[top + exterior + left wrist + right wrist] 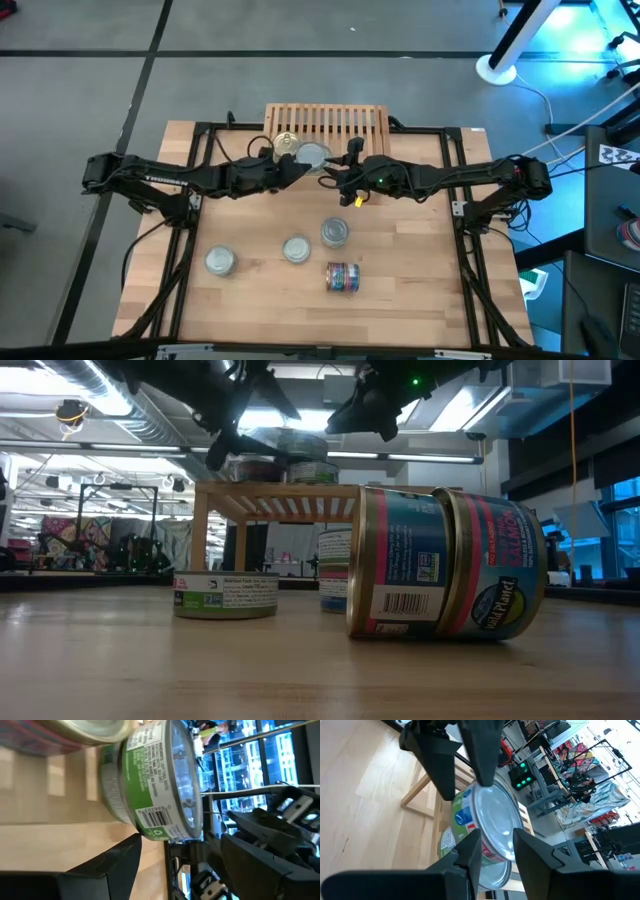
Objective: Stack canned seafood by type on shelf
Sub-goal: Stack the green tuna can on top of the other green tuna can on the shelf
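The light-wood shelf stands at the table's far edge. On its near left part sit a gold-lidded tin and a green-labelled, silver-lidded tin, which appears to rest on another tin. My left gripper is open, level with this top tin; its fingers reach from the left to either side of it. My right gripper is open and hovers just right of that stack. Four tins stand upright on the table. Two blue-red ones lie on their sides. My left gripper is open with one finger on each side of the top tin's near edge, coming level from the table's left. Whether either finger touches the tin I cannot tell. The tin stands upright on the stack.
The shelf's right half is bare slats. Both arms meet closely over the shelf's front edge. In the low view the lying tins are nearest, and a flat green-labelled tin stands to their left. Dark frame rails run along the table's sides.
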`<state>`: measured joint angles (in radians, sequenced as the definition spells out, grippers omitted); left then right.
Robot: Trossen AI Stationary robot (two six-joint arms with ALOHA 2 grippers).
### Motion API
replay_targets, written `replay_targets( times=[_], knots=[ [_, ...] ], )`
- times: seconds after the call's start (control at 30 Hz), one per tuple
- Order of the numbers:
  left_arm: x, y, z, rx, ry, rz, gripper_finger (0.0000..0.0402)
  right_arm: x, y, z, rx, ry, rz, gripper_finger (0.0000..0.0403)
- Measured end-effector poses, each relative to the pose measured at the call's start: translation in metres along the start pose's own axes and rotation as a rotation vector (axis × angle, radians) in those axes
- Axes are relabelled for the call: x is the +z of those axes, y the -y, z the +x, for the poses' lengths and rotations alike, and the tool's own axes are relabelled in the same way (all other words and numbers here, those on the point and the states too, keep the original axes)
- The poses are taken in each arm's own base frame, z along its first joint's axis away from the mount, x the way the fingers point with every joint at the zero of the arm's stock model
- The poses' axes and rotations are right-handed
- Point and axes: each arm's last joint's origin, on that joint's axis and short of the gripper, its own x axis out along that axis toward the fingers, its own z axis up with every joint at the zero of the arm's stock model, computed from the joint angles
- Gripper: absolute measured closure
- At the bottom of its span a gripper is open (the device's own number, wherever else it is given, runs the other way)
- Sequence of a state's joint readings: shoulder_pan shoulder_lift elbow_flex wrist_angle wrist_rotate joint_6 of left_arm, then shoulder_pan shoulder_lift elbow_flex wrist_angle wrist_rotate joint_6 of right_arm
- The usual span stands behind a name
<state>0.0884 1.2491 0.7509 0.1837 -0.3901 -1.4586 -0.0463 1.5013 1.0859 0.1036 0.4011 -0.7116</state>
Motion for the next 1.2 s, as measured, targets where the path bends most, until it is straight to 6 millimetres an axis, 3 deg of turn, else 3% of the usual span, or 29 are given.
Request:
replay_targets(
  times=[0.53, 1.2],
  knots=[
    [0.019, -0.003, 0.006, 0.023, 0.070, -0.050, 0.0137, 0.001, 0.000, 0.000, 0.018, 0.024, 0.003, 0.0288],
    [-0.004, 0.005, -0.008, -0.029, -0.045, -0.055, 0.0137, 0.001, -0.001, 0.000, 0.020, 0.017, 0.000, 0.0288]
  ],
)
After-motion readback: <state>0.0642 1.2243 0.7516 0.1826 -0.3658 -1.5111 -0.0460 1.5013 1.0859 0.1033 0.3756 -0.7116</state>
